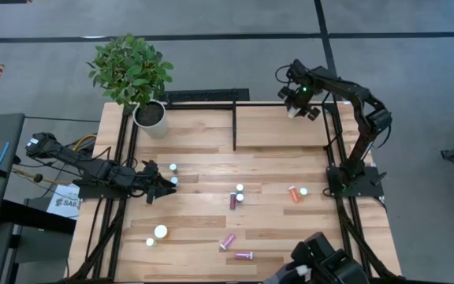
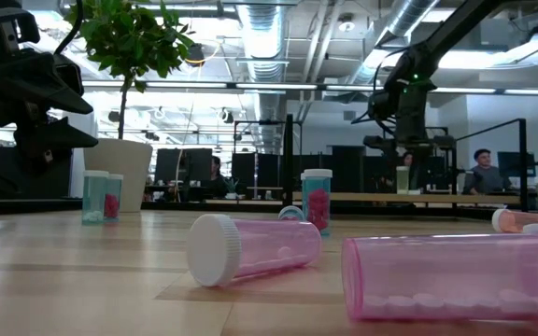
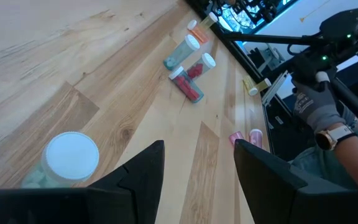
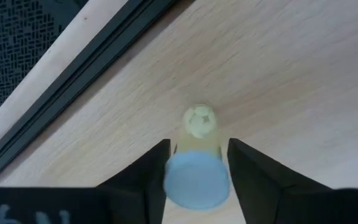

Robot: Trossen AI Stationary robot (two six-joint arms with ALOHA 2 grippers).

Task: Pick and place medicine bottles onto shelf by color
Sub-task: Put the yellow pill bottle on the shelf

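Shelf (image 4: 278, 56): right tool (image 4: 197, 163) astride yellow bottle (image 4: 197, 158)

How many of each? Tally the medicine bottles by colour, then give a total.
Pink plastic bottles, lying: 2
Maroon bottle, lying: 1
Orange bottle, lying: 1
Upright bottles, only white caps showing: 7
Pale yellow bottle at the right pincer: 1
Yellow bottles near the gloved hand: 2
Total: 14

- left gripper (image 3: 197, 168): dark fingers apart, nothing between them, over light-wood plank tabletop (image 3: 73, 68)
- white-capped bottle (image 3: 67, 158) stands just beside it
- grey-gloved hand (image 3: 316, 102) at the far edge
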